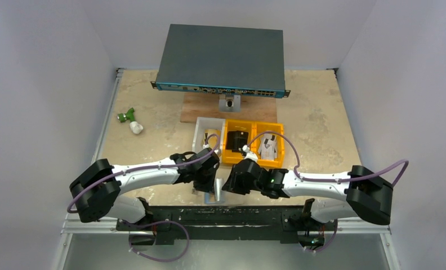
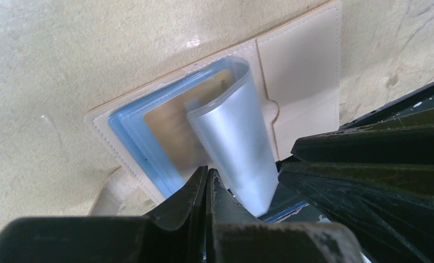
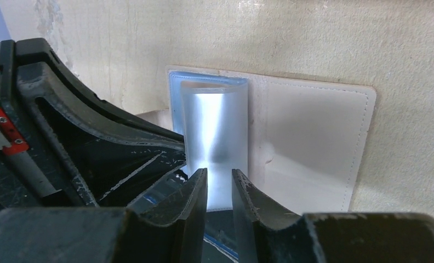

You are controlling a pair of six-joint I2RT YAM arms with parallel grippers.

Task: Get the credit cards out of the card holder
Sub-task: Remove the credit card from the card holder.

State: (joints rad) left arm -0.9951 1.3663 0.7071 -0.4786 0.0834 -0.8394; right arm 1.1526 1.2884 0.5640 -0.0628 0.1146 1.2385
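The card holder (image 2: 302, 71) lies open and flat on the table, with cream panels and a pale blue pocket stack (image 2: 128, 137). The holder's clear plastic sleeve is bent up off that pocket and stands between both grippers (image 1: 217, 187). My left gripper (image 2: 206, 171) is shut with nothing visible between its jaws, its tip down at the blue pocket beside the sleeve's left edge. My right gripper (image 3: 219, 172) faces the sleeve (image 3: 215, 126) from the other side. Its jaws stand a narrow gap apart, and the sleeve's free end lies just beyond the fingertips, not between them. The holder's right panel (image 3: 313, 142) is bare.
Behind the grippers stand a white bin (image 1: 208, 135) and two orange bins (image 1: 237, 147) (image 1: 268, 149) holding small items. A network switch (image 1: 221, 59) sits on a wooden board (image 1: 201, 109) at the back. A green and white object (image 1: 129, 119) lies at left. The black front rail (image 1: 221, 216) is close.
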